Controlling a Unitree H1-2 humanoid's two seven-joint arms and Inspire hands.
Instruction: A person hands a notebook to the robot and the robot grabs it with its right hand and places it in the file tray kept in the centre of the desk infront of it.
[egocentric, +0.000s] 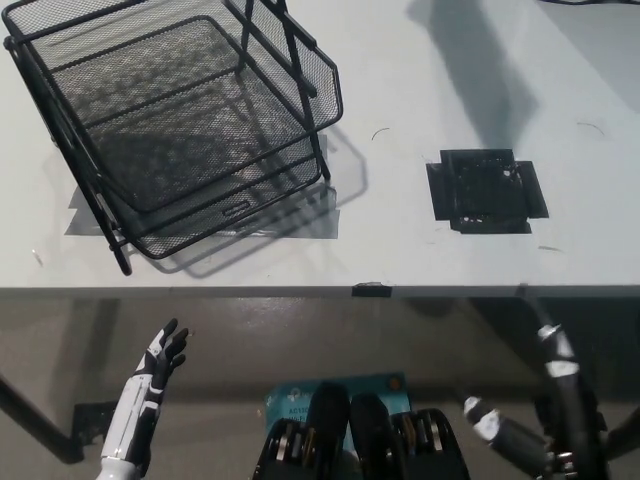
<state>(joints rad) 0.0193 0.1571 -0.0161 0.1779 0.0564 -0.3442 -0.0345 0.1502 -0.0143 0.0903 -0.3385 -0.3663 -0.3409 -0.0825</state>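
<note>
No notebook in view; my right robot hand (545, 400), state unclear, should rise toward 1 o'clock, clear of the tray (225, 215).

Head view: white desk (420, 240) evenly and brightly lit from overhead, near washed out at top right, no hard glare. Mesh file tray (180, 120) casts a soft grey shadow down-right onto the desk; a broad diffuse shadow falls at top centre-right. Below the desk edge the floor is dim and low-contrast; focus sharp overall.
</note>
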